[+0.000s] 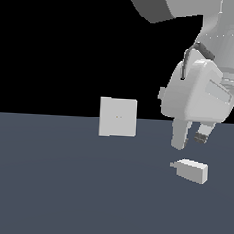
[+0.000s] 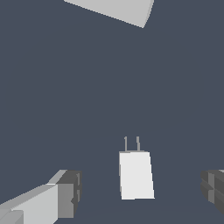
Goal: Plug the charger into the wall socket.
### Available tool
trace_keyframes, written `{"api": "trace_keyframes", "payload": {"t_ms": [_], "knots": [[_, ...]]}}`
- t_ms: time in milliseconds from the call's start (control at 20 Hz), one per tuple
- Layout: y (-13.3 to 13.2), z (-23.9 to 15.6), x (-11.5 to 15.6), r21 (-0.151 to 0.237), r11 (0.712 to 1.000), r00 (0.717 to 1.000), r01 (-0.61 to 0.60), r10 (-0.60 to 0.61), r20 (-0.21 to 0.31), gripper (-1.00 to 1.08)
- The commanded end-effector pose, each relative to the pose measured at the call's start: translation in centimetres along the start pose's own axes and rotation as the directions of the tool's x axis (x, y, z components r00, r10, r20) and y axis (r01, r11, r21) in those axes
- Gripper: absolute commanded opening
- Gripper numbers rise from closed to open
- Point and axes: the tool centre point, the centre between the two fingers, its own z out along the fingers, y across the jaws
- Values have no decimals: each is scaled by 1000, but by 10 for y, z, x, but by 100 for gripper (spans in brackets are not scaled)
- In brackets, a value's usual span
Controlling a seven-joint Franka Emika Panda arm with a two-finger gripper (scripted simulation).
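Gripper spread wide, grasping nothing, poised just above the charger with a clear gap below the fingertips in the exterior view. Seen from the wrist, one finger at each side of the charger, the block lying between them and apart from both; only the pad end of the far finger inside the picture, the rest cut off at the edge. Two thin grey prongs plainly separate from the wrist; from the exterior only a single short grey stub, pointing toward the exterior view's left. Charger flat on the dark blue-grey floor, toward the exterior view's right.

Wall socket upright on the floor, well apart from the charger toward the exterior view's left, flat face to the camera with a tiny dark-yellowish dot at centre. From the wrist just a slanted white sliver at the picture's edge beyond the prongs, most of it cropped, no dot visible. Upper arm cut off at the exterior picture's top and right edges. Black backdrop behind the floor.
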Motion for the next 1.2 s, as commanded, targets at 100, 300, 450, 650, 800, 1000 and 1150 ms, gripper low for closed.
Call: {"api": "trace_keyframes", "payload": {"t_ms": [100,300,450,650,800,1000,1150], "knots": [[3,3,-3,4,1000,1000,20,-20,-7,100],[4,4,-4,5,1000,1000,24,-24,-8,100],[3,4,-4,5,1000,1000,23,-23,-6,100],[3,6,-5,5,1000,1000,23,-23,-6,100],[3,13,-7,5,1000,1000,23,-23,-6,100],[3,31,-12,5,1000,1000,23,-23,-6,100],[2,43,-15,5,1000,1000,23,-23,-5,100]]}}
